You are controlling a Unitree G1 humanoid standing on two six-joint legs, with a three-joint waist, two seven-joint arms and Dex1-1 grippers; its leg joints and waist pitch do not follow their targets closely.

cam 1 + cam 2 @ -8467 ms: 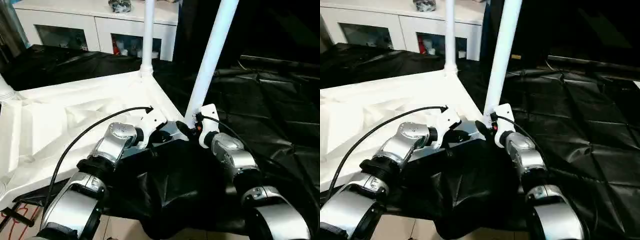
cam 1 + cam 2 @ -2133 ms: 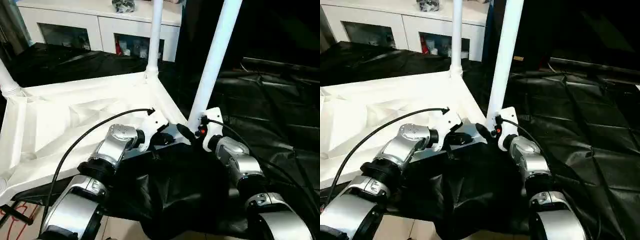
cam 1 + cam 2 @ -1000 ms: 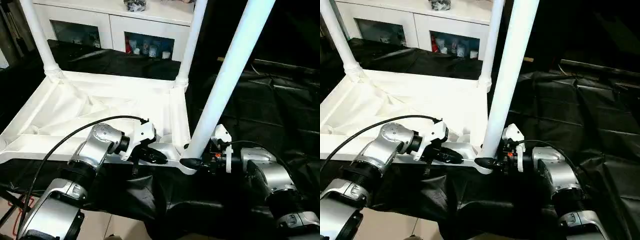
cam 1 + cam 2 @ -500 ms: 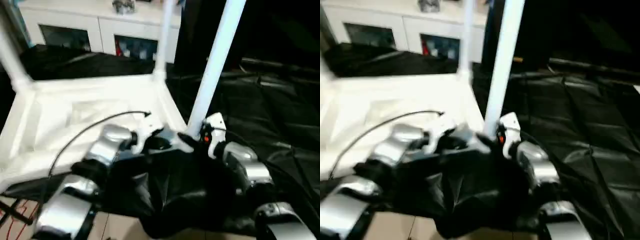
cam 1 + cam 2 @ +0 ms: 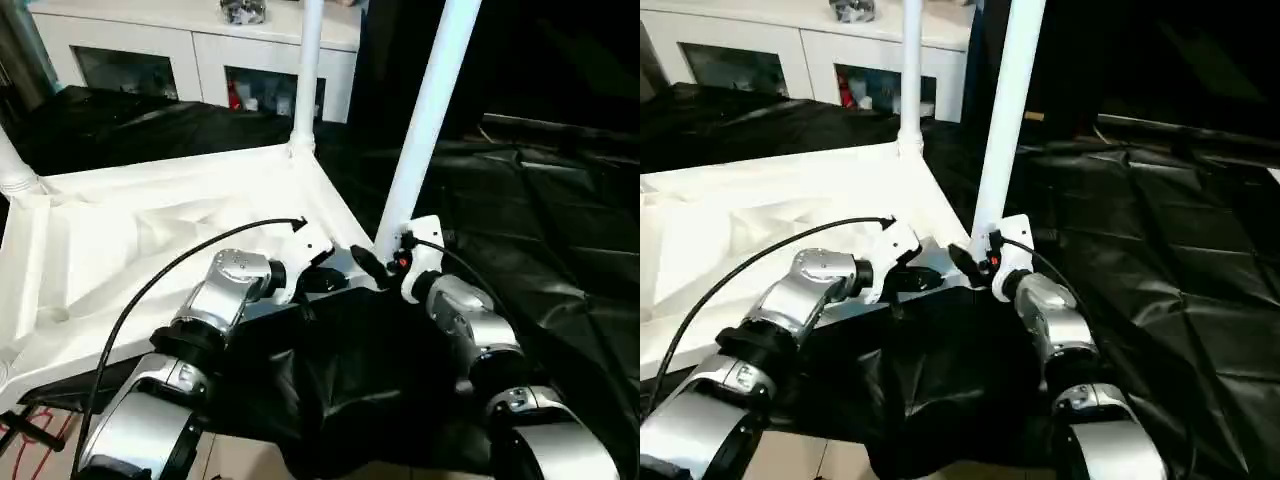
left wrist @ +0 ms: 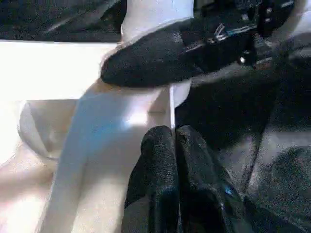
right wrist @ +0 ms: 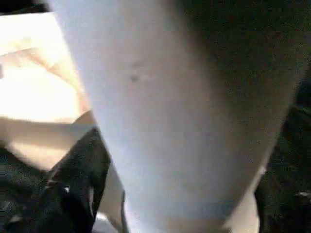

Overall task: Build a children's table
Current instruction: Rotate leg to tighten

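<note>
The white tabletop (image 5: 150,230) lies upside down on the black-draped work table, ribbed side up. Three white tube legs stand in its corner sockets: a far one (image 5: 306,70), one at the left edge (image 5: 12,170), and the near one (image 5: 428,110). My right gripper (image 5: 375,262) is half open at the base of the near leg, which looms large in the right wrist view (image 7: 175,111). Beside that corner, my left gripper (image 5: 322,280) has its fingers (image 6: 160,150) pressed together on the tabletop's thin near rim (image 6: 171,104). The right gripper's black finger (image 6: 155,58) crosses the leg's foot.
Crumpled black cloth (image 5: 560,250) covers the work table to the right and hangs over its near edge (image 5: 330,380). A white cabinet (image 5: 200,50) with glass doors stands behind. A black cable (image 5: 160,290) loops over my left forearm. Red cords (image 5: 25,440) lie on the floor at lower left.
The whole picture swung and blurred, then came back near its framing of two seconds ago. Both grippers stay at the same near corner, one at the rim and one at the leg.
</note>
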